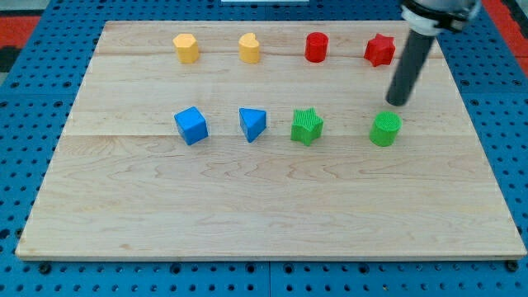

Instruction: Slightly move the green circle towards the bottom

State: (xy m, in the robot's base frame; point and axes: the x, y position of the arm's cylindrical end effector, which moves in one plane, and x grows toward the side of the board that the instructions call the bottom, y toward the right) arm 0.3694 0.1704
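The green circle [385, 129] sits on the wooden board [264, 206] at the view's right, in the middle row. My tip [397, 103] is just above it and slightly to its right, a small gap away, not touching. The dark rod rises from the tip toward the view's top right. A green star [306, 126] lies to the left of the green circle.
A blue cube [191, 125] and a blue triangle [252, 124] lie left of the green star. Along the top row are a yellow hexagon [186, 48], a yellow heart [249, 48], a red circle [316, 47] and a red star [379, 50].
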